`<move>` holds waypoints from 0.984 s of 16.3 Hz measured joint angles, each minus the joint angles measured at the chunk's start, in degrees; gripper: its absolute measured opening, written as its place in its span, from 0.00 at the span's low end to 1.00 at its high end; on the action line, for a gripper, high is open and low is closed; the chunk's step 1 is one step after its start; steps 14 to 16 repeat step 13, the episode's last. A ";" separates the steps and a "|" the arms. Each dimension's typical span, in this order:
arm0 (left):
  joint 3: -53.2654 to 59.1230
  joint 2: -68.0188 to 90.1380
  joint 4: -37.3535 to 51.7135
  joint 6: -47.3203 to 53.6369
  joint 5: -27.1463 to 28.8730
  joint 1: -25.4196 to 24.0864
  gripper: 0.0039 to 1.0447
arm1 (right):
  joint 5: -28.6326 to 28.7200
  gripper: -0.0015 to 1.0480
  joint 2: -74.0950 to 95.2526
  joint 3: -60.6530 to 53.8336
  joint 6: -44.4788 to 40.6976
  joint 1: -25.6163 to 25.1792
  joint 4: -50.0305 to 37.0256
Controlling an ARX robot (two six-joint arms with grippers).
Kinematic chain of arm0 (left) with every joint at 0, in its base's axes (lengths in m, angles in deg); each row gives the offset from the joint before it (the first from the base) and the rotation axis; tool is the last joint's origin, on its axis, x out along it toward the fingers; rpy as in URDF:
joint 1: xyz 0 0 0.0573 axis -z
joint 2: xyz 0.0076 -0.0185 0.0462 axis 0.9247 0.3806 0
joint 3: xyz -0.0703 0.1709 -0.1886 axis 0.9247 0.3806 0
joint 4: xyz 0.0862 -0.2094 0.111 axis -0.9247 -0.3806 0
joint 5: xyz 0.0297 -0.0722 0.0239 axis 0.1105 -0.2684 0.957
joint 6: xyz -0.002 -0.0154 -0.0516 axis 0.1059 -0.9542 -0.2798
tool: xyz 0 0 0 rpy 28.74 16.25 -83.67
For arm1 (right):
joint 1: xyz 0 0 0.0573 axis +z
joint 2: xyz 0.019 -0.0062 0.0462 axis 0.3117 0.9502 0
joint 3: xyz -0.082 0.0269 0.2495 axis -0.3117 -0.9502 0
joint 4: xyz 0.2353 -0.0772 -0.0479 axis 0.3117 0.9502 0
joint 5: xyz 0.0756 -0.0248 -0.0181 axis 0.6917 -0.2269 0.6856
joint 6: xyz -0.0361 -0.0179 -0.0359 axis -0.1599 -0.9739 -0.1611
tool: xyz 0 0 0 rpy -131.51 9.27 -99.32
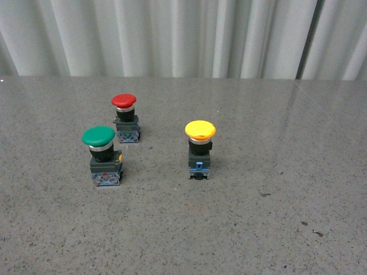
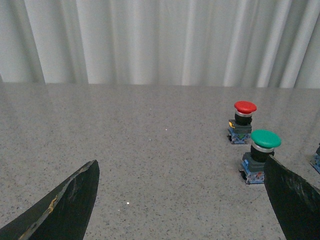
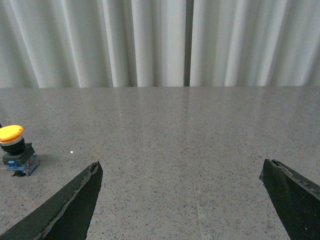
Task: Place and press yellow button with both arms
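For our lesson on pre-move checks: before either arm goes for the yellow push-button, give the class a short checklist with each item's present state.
1. Yellow mushroom-cap push-button upright on the grey speckled table: ok.
2. Apart from the green-capped button and the red-capped button: ok.
3. Left gripper jaws open, nothing between them: ok.
4. Right gripper jaws open, nothing between them: ok.
5. Yellow push-button between either gripper's jaws: not ok; both are apart from it.

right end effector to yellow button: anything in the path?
Nothing visible. In the right wrist view only bare table lies between the open right end effector and the yellow button. The green button and red button stand on its far side.
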 joint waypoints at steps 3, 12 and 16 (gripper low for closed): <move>0.00 0.00 0.00 0.00 0.00 0.00 0.94 | 0.00 0.94 0.00 0.00 0.00 0.00 0.00; 0.00 0.00 0.00 0.00 0.00 0.00 0.94 | 0.00 0.94 0.00 0.00 0.00 0.00 0.00; 0.00 0.00 0.00 0.00 0.00 0.00 0.94 | 0.00 0.94 0.00 0.00 0.00 0.00 0.00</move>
